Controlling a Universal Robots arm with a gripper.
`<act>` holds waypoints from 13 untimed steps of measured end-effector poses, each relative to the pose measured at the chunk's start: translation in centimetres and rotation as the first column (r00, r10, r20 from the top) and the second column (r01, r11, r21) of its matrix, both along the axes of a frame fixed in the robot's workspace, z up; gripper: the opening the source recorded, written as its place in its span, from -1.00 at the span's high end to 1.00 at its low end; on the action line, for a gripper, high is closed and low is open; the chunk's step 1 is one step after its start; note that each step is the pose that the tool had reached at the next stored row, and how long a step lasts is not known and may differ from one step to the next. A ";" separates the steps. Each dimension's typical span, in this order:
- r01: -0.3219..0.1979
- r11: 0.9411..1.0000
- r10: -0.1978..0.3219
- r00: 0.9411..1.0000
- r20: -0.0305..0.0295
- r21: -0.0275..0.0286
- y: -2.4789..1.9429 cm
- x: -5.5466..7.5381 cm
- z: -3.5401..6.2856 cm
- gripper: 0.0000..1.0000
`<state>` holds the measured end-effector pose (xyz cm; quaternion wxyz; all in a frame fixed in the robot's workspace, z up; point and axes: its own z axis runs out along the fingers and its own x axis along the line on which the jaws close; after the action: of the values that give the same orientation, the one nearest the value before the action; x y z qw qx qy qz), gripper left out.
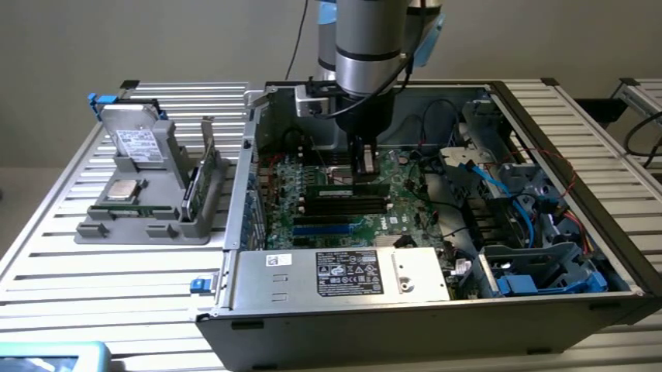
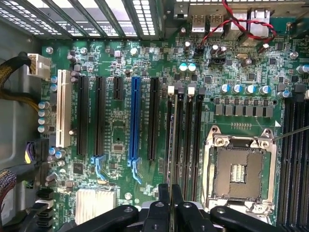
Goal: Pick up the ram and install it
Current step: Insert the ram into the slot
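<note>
Tool (image 2: 170,194), clenched narrow, appears to pinch the ram (image 1: 346,191) by its top edge. Ram sits directly under the tool inside the case (image 1: 310,329), on edge, long axis parallel to the empty black slots (image 1: 346,208) just beside it.

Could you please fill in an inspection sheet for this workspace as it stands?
Surface: slatted metal table, carrying an open computer case.
Job's things: the ram stands on edge at the black memory slots of the motherboard.
Clutter: grey parts holder at the exterior view's left, with a drive and cards.
Grippers: gripper closed on the ram from above.
Cables: blue cables and red-black wires inside the case.
Surroundings: plain wall.
</note>
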<state>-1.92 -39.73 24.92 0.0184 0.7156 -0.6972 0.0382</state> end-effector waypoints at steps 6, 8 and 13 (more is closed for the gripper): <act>0.000 1.000 0.000 1.000 -0.003 -0.001 0.00 0.0 -0.27 0.73; 0.000 1.000 0.000 1.000 -0.003 0.000 0.00 0.0 -0.37 0.73; 0.000 1.000 0.000 1.000 -0.003 0.001 -0.01 0.0 -0.69 0.73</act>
<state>-1.93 -39.73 24.23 0.0191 0.7156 -0.6973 0.0365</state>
